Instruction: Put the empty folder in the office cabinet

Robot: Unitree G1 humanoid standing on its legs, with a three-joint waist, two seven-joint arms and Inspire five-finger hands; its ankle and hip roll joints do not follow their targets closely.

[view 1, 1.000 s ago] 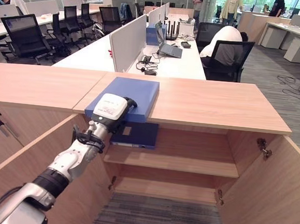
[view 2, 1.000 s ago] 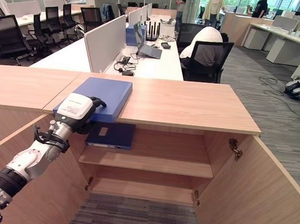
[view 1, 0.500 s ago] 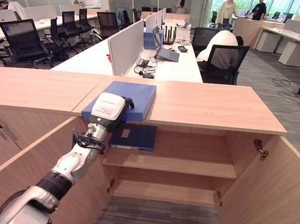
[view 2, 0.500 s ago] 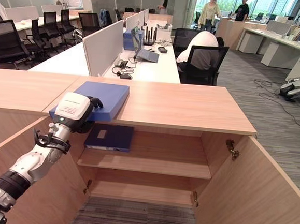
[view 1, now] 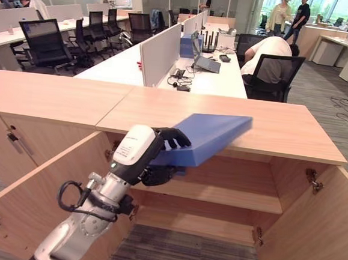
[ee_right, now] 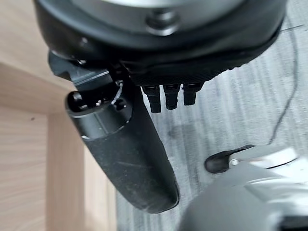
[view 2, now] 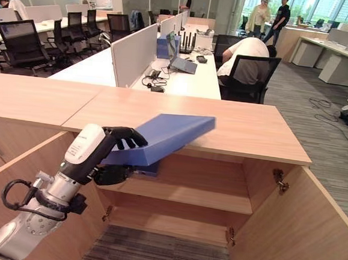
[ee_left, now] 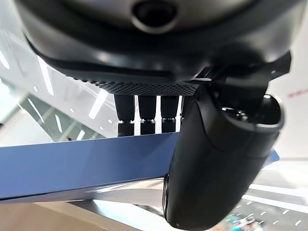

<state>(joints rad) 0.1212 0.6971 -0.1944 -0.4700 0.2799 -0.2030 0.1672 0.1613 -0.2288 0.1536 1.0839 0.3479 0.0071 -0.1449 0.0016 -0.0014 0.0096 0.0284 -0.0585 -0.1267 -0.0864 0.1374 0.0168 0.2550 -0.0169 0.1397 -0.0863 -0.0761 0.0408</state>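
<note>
**A:** Where are you holding the blue folder (view 1: 207, 134) right now?

**B:** Your left hand (view 1: 160, 150) is clamping its near corner, fingers curled over the top face and thumb underneath; the left wrist view is showing that same pinch. The folder is tilting, with its far end resting on or just over the cabinet top (view 1: 282, 129), while the near end is hanging out past the cabinet's front edge.

**A:** And your right hand (ee_right: 130, 154)?

**B:** It is hanging idle beside the cabinet, above the carpet, fingers relaxed and holding nothing.

**A:** What could go wrong from here?

**B:** You are gripping one corner only, so the folder's weight is likely levering against your thumb; it may twist or slip out as it clears the cabinet top. Another blue folder (view 2: 147, 169) is lying on the upper shelf (view 1: 235, 198) inside the cabinet, just behind your hand, so lowering straight in could knock it or jam against it. The open cabinet door (view 1: 42, 198) beside your arm is also crowding your swing.
</note>
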